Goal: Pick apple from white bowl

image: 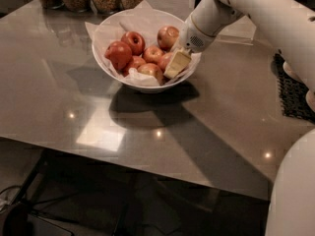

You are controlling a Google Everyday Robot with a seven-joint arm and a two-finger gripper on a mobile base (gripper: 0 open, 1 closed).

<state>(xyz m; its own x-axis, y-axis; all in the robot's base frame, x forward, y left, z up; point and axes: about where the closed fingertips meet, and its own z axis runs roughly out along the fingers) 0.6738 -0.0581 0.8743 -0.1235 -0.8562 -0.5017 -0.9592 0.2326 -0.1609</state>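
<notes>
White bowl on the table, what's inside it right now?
Several red and orange-red apples lie on crinkled white paper lining the white bowl. The gripper reaches in at the bowl's right side, hiding whatever lies beneath it.

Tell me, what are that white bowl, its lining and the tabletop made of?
The white bowl looks like glazed ceramic or plastic: smooth, opaque white. Its lining seems thin paper, crinkled, corners loose. The table looks polished, stone or laminate, mirroring lights. The gripper sits inside the bowl's right side among apples.

Apple (164, 59) partly behind the gripper (176, 64) in the white bowl (147, 87).
</notes>
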